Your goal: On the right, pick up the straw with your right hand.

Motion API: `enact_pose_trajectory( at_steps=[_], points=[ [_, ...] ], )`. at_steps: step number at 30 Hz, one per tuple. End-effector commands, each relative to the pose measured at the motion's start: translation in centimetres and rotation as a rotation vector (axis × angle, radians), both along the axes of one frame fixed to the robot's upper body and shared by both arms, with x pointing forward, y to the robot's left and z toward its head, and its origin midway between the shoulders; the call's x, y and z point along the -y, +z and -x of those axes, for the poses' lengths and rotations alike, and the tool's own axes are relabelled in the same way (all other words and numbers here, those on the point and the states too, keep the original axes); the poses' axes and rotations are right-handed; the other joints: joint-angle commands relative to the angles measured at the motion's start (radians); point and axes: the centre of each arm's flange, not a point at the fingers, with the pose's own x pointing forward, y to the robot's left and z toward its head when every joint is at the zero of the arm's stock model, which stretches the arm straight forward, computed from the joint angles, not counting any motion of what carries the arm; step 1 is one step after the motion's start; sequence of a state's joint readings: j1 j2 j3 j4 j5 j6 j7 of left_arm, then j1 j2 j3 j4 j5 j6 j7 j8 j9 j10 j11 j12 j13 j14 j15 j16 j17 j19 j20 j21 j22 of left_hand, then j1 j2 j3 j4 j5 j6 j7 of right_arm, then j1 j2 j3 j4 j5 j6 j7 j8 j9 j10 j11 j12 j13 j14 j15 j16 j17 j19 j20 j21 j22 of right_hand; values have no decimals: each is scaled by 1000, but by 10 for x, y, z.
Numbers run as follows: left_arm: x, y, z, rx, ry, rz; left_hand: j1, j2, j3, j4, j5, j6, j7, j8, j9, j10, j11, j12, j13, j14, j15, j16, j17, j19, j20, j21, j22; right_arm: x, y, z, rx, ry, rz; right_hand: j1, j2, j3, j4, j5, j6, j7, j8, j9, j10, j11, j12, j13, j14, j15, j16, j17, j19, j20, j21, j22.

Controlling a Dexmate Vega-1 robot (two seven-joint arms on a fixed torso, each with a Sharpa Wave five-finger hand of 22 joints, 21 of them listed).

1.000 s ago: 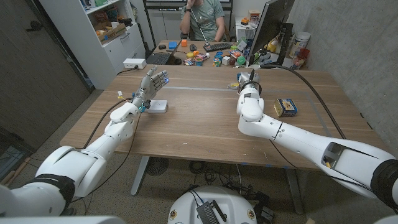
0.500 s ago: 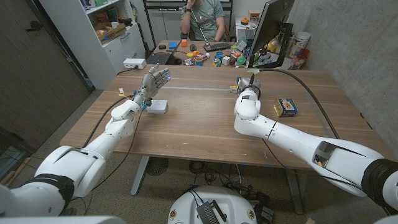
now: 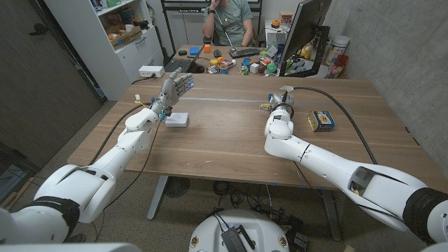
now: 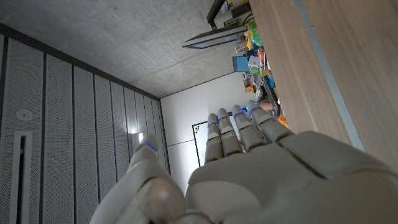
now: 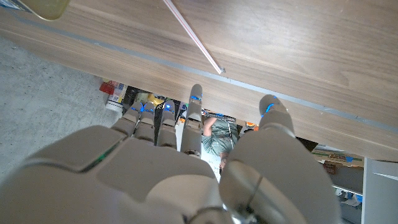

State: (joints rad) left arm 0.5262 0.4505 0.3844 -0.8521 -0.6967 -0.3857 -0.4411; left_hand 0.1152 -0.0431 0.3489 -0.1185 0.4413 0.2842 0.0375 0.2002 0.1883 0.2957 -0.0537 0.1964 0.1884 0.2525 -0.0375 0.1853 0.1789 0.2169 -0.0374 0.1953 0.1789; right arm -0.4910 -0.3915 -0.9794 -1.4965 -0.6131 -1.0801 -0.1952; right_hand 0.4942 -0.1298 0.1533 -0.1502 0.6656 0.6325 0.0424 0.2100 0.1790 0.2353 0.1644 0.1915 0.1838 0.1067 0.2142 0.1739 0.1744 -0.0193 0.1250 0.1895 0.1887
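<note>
Table: a long wooden table [image 3: 231, 133] with a pale strip of tape running across it toward the far side.
Right hand: the right hand [image 3: 280, 98] sits over the far right part of the table; in the right wrist view its fingers [image 5: 195, 102] reach out apart with nothing between them — released, not gripping.
Straw: the straw [image 5: 191, 35] is a thin pale pink tube lying on the wood just ahead of the right hand's fingertips, its near end close to the tape line; too thin to make out from the head camera.
Left hand: the left hand [image 3: 172, 92] is raised over the left side of the table, fingers straight and apart, holding nothing.
On the table: a white box [image 3: 178, 120] lies just beside the left hand; a small yellow-and-blue packet [image 3: 322, 120] lies near the right edge, apart from the right hand.
Room: behind the table a seated person [image 3: 227, 21] at a cluttered desk [image 3: 231, 63] with a keyboard and colourful small things — a monitor [image 3: 302, 31] to the right, white shelves [image 3: 122, 35] to the left, a concrete wall on the right.
</note>
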Motion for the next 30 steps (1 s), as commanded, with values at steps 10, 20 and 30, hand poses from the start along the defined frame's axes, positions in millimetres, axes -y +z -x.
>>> enact_pose_trajectory(
  at_steps=[10, 20, 30],
  points=[
    [7, 11, 9, 7, 11, -41, 5, 4, -5, 0, 0, 11, -3, 5, 4, 1, -4, 4, 2, -5, -20, 3, 3, -5, -38, -1, 3, 14, -32, -21, 90, 38, 43, 33, 5, -10, -1, 17, -7, -20, -10, 5, -13, -7, 4, 4, -11, 0, 4, 5, -2, -11, 5, 2],
    [15, 15, 11, 7, 0, -57, 5, 4, -5, 0, 0, 11, -5, 4, 4, 3, -2, 4, 2, -6, -21, 2, 3, -10, -38, -2, 3, 31, -49, -39, 123, 56, 56, 61, 12, -15, -3, 34, 17, -36, -3, 6, 4, -16, 15, 4, 13, -10, 14, 4, 19, -21, 16, 2],
    [20, 11, 14, -13, 8, -69, 5, 4, -6, 0, 0, 11, -3, 4, 4, 0, -4, 4, 2, -9, -21, 2, 3, -15, -36, -2, 3, 50, -37, -50, 132, 38, 43, 74, 11, -21, -2, 46, 29, -40, -1, 6, 15, -24, 21, 4, 27, -17, 16, 3, 37, -31, 23, 1]
  ],
)
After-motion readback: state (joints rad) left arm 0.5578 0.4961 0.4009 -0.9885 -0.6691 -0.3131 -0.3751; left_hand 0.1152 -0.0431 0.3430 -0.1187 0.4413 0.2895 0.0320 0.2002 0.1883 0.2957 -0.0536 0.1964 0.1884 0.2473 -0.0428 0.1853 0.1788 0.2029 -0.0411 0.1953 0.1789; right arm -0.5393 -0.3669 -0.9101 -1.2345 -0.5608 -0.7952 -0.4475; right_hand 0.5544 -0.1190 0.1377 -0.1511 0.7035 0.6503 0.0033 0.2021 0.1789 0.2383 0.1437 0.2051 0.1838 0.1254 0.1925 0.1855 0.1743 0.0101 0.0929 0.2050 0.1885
